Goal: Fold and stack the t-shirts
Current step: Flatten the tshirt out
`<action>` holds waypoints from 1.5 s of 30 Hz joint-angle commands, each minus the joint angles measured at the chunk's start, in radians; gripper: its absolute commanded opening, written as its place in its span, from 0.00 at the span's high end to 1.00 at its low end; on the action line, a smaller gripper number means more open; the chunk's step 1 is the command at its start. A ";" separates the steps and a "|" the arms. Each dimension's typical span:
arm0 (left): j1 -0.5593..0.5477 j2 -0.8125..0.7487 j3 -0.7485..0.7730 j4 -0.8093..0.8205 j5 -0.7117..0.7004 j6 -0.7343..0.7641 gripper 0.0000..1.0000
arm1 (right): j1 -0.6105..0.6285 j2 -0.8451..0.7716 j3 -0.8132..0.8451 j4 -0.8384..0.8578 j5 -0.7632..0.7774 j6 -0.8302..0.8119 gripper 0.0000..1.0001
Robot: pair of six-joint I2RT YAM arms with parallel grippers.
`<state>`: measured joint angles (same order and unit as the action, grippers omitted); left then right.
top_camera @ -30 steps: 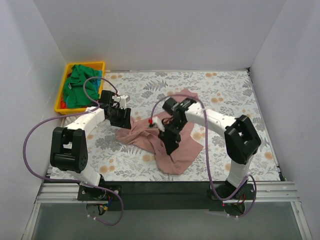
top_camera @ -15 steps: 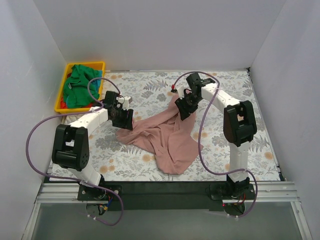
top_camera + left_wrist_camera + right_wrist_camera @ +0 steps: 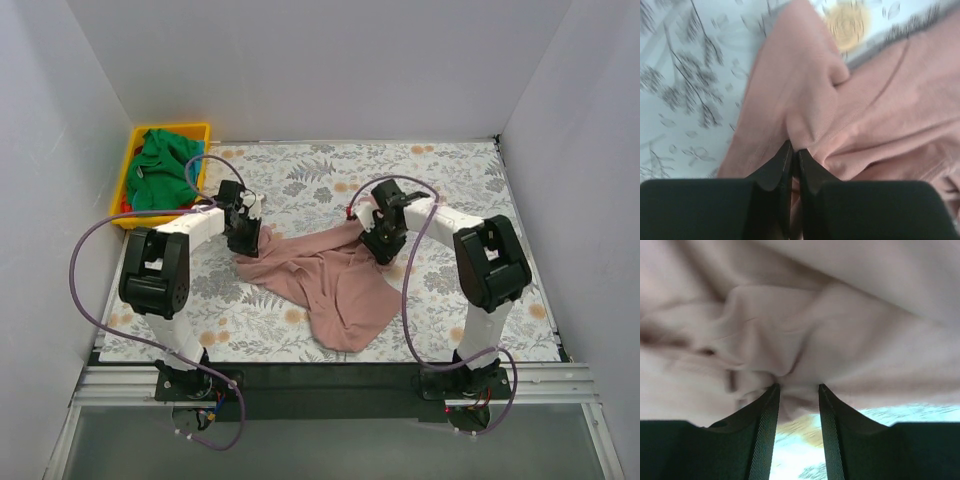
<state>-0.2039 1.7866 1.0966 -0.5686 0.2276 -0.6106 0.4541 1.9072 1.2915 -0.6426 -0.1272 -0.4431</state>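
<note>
Walls (image 3: 300, 70): plain white, on three sides.
Table (image 3: 455, 170): floral cover, grey leaves, orange flowers.
Front edge (image 3: 330, 375): black strip, then metal rail (image 3: 330, 398).
Light: even, soft.

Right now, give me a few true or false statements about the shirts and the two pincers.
The pink shirt is folded into a neat square. False: it lies rumpled and spread out.
The left pincer is shut on the pink shirt. True.
The green shirt lies in the yellow bin. True.
The yellow bin stands at the far right. False: far left.
The right pincer hovers over the bin. False: it is at the pink shirt.
</note>
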 commanded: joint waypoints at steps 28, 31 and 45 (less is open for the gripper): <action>-0.095 -0.270 -0.055 -0.050 0.288 0.146 0.54 | -0.233 -0.338 -0.119 -0.385 -0.091 -0.264 0.52; -0.114 -0.266 -0.078 -0.043 0.279 0.144 0.54 | -0.255 -0.338 -0.155 -0.384 -0.092 -0.296 0.52; -0.140 -0.245 -0.106 -0.024 0.262 0.143 0.54 | -0.253 -0.306 -0.268 -0.272 -0.049 -0.313 0.51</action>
<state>-0.3347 1.5486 0.9974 -0.6056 0.4934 -0.4786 0.1993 1.5909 1.0378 -0.9562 -0.1947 -0.7387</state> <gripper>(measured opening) 0.461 0.491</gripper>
